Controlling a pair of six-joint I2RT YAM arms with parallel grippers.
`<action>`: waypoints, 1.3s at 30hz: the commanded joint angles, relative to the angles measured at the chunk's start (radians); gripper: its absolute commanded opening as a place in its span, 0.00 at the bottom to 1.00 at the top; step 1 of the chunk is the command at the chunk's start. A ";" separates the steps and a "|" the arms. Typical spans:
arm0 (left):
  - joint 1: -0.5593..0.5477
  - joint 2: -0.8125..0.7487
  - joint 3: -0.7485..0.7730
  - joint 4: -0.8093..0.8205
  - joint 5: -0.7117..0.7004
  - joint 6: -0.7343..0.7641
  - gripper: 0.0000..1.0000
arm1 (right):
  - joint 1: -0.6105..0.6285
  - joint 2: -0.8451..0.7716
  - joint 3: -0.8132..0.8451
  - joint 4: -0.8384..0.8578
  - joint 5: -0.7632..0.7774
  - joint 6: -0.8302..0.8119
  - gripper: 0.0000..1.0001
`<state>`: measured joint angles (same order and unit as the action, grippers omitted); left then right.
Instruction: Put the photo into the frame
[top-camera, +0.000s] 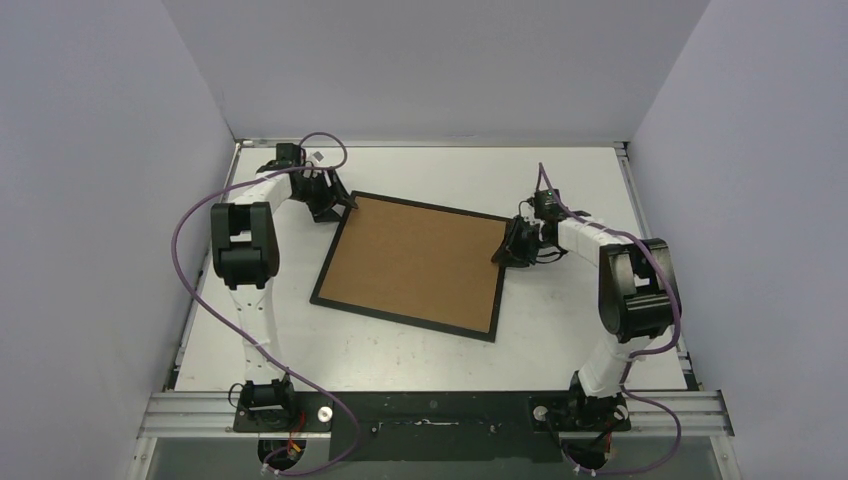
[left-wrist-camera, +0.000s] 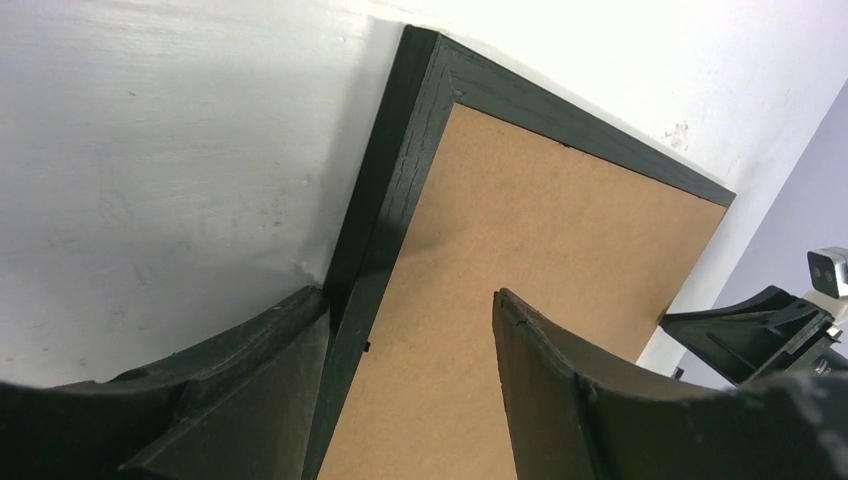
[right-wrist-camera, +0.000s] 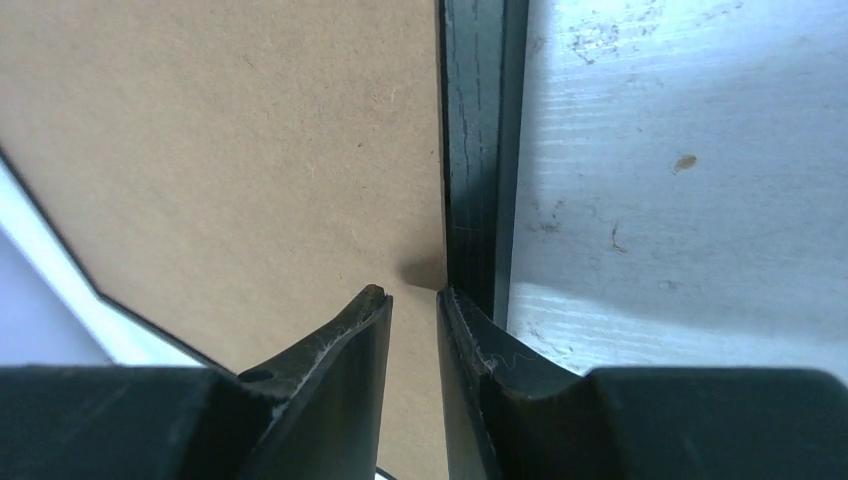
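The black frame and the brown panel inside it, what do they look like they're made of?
The frame looks like wood painted matte black: fine grain lines run along its rail. The brown panel looks like hardboard or dense cardboard, I cannot tell which: it is flat and dull, with a faintly speckled, fibrous surface and no shine.

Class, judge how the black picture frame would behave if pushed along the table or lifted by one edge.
The frame looks stiff: its thin rails run straight, so it likely slides whole. Flat on the smooth table, it probably pivots if pushed off-centre. Thin, so probably light.
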<state>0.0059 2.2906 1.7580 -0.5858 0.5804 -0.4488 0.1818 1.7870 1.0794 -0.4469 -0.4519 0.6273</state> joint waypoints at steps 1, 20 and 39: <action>-0.042 0.028 -0.042 -0.086 0.016 -0.015 0.59 | 0.021 0.093 -0.105 0.338 -0.152 0.131 0.25; -0.053 0.033 -0.074 -0.048 0.054 -0.045 0.51 | 0.100 0.062 -0.080 0.335 -0.063 0.039 0.00; -0.040 0.067 -0.041 -0.057 0.029 -0.042 0.50 | 0.065 -0.162 -0.043 0.571 -0.177 0.198 0.00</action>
<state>0.0250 2.2837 1.7458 -0.4854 0.4812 -0.4515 0.1951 1.7451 0.9810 -0.1352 -0.4606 0.7422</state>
